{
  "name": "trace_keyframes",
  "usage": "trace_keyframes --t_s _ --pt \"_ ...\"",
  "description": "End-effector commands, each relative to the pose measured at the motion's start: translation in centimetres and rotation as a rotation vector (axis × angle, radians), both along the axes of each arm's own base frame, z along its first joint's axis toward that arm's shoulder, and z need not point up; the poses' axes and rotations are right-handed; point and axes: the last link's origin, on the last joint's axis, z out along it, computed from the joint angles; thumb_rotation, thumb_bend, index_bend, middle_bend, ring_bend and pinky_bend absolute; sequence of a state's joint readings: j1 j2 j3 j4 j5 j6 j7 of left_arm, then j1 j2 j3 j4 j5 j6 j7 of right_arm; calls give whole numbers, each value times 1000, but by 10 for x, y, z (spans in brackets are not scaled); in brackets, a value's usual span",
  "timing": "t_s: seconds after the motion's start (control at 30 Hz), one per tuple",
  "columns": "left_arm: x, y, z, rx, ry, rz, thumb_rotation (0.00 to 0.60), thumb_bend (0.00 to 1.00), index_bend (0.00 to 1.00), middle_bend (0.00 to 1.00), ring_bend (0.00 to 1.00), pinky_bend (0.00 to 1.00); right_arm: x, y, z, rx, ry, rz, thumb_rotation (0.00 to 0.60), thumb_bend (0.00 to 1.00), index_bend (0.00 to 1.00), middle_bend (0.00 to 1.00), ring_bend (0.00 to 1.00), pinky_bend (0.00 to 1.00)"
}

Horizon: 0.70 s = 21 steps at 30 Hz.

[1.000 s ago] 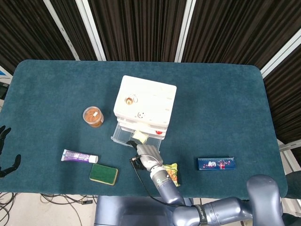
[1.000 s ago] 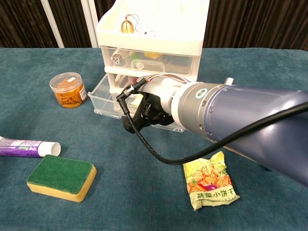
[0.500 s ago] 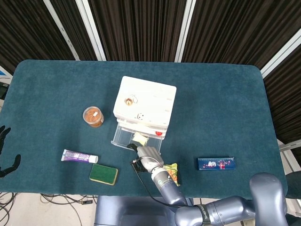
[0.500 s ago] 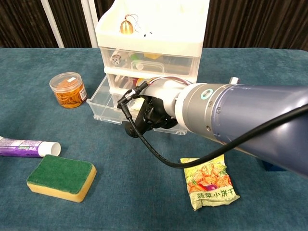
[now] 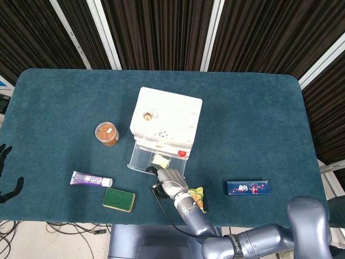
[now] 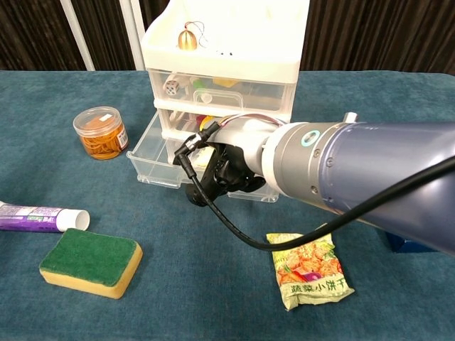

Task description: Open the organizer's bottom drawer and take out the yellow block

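The bottom drawer (image 5: pixel 154 160) has slid further out from the organizer (image 5: pixel 166 120) in the last second. The right hand (image 6: pixel 226 170) is at its front lip; whether its fingers grip I cannot tell. The yellow block (image 5: pixel 159 159) lies exposed inside, at the organizer's 6 o'clock, now reachable.

Yellow block (image 5: pixel 159 159) inside open bottom drawer (image 5: pixel 141 158)

jar (image 5: pixel 107 134): orange contents, left of the white unit
toothpaste tube (image 5: pixel 90 179): lying near the front edge
sponge (image 6: pixel 90 261): green top, yellow base
snack packet (image 6: pixel 309 270): flat
blue box (image 5: pixel 247 187): right side
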State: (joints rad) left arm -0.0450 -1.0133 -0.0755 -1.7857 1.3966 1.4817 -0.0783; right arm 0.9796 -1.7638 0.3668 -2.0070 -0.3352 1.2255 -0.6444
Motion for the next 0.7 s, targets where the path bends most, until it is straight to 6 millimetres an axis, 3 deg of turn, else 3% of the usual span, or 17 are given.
trace_keyframes --t_s 0.03,0.4,0.7 --pt "0 0 0 -1 -1 1 600 405 28 0 0 0 0 1 0 6 5 3 600 594 248 902 959 1000" --pt "0 0 0 -2 -1 1 600 405 28 0 0 0 2 -1 7 -6 -4 4 600 580 249 901 959 1000" --pt "0 0 -1 -6 -1 2 600 405 28 0 0 0 -2 -13 29 -67 6 -8 600 419 249 916 971 1000"
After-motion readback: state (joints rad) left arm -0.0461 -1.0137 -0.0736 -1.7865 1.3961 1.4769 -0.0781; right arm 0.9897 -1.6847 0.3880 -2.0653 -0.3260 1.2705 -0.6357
